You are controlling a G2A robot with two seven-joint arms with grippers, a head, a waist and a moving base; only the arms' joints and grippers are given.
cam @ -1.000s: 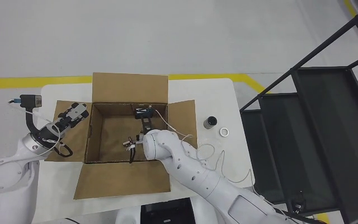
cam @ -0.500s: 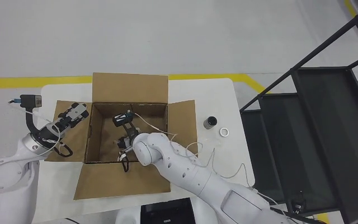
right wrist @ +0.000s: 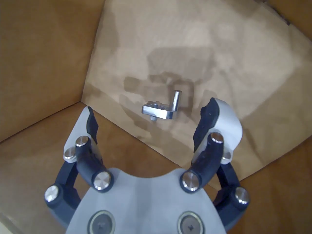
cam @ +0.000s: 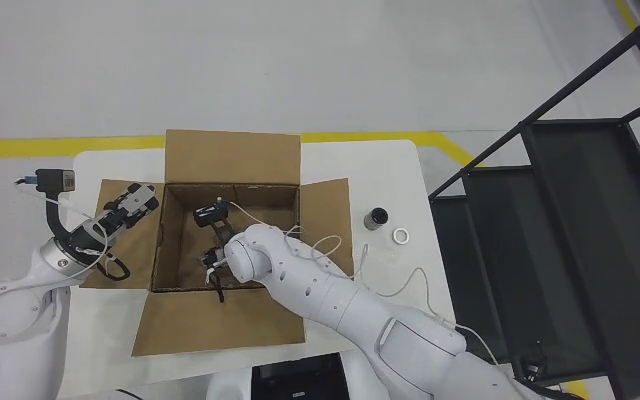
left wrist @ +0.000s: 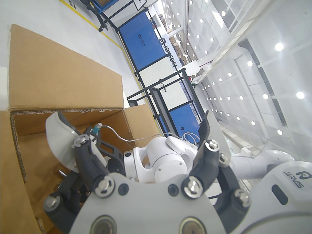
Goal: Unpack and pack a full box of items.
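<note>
I saw my right end effector (right wrist: 150, 116) hanging released inside the box (cam: 232, 155), just above a small metal bracket (right wrist: 160, 110); my left end effector (cam: 130, 207) sat released over a box flap.

Factory hall, yellow floor line (cam: 80, 146)

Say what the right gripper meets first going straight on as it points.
Likely the small metal part on the box floor, just ahead of the right gripper, between its open jaws; depth unclear.
</note>
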